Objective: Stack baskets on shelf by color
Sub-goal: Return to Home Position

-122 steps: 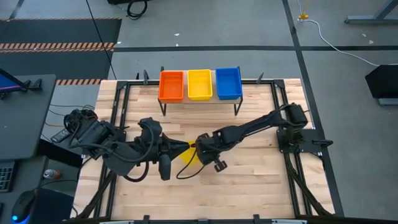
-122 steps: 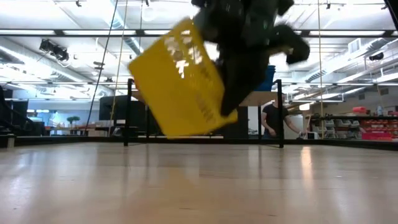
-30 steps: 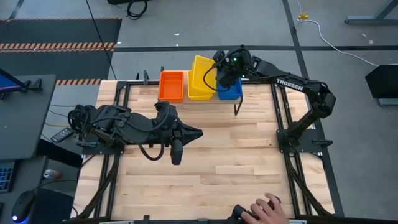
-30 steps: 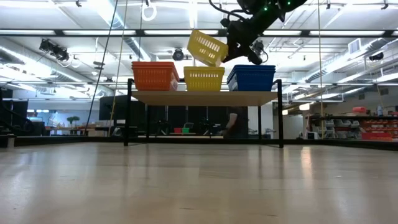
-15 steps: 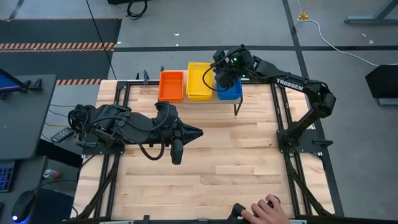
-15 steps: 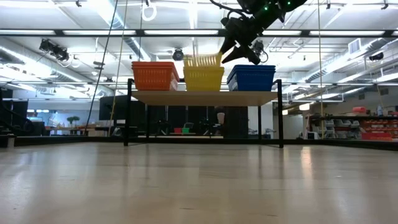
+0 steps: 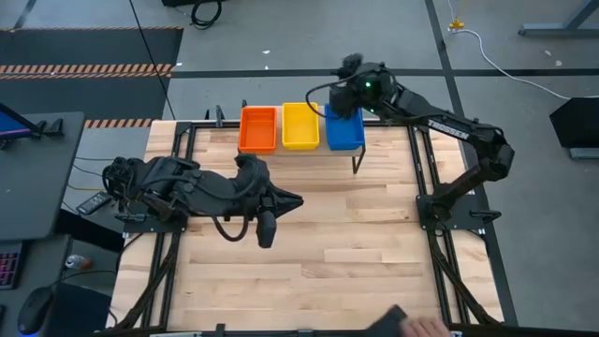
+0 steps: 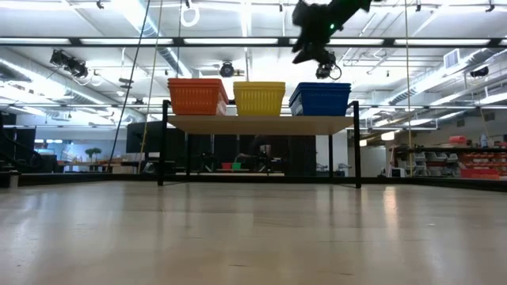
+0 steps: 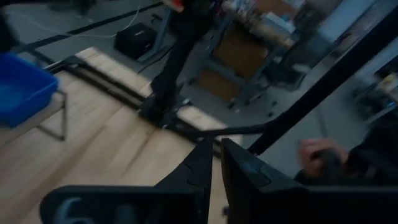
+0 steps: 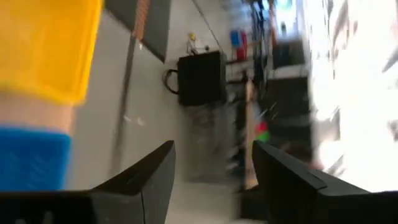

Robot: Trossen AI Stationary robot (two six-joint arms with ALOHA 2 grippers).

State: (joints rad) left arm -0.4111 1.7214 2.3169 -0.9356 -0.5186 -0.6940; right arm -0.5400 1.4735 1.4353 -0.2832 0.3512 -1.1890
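Observation:
On the shelf (image 8: 261,124) at the table's far edge, an orange basket (image 7: 258,128), a yellow basket (image 7: 300,125) and a blue basket (image 7: 344,126) stand side by side on their bottoms. In the low view the yellow one (image 8: 260,98) sits level. My right gripper (image 7: 335,97) hangs open above the gap between the yellow and blue baskets, clear of both (image 8: 304,49). Its wrist view shows spread fingers (image 10: 211,168) with nothing between them. My left gripper (image 7: 298,199) waits shut over the table's middle (image 9: 216,162).
Black frame rails (image 7: 426,168) run along the table's left and right sides. A person's hand (image 7: 426,326) shows at the near edge, and also in the left wrist view (image 9: 320,155). Bare wood (image 7: 356,243) lies between the shelf and the near edge.
My right gripper has let go of the yellow basket, which hung tilted over the yellow one on the shelf and has dropped level into it. The gripper has opened, rolled and risen, drifting toward the table's right. The hand at the near edge has drawn back.

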